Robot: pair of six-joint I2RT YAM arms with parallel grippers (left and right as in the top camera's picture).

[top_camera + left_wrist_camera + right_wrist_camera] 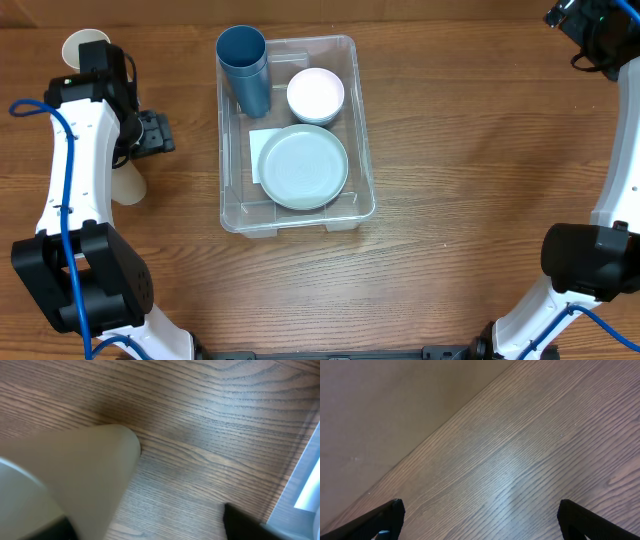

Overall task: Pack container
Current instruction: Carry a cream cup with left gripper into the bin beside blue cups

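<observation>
The clear container [362, 120] stands at the table's middle. In it are an upright dark blue cup [245, 70], a white bowl [316, 95] and a grey-green plate [302, 166]. My left gripper [152, 132] is left of the container, open and empty [147, 527]. A cream cup [130, 186] stands on the table beside its left finger, and shows large in the left wrist view [75, 475]. The container's wall [305, 485] shows at that view's right edge. My right gripper [588, 25] is at the far back right, open over bare wood [480, 515].
The cream cup's top shows at the back left, partly hidden by my left arm. The wall meets the table's back edge in the right wrist view [395, 415].
</observation>
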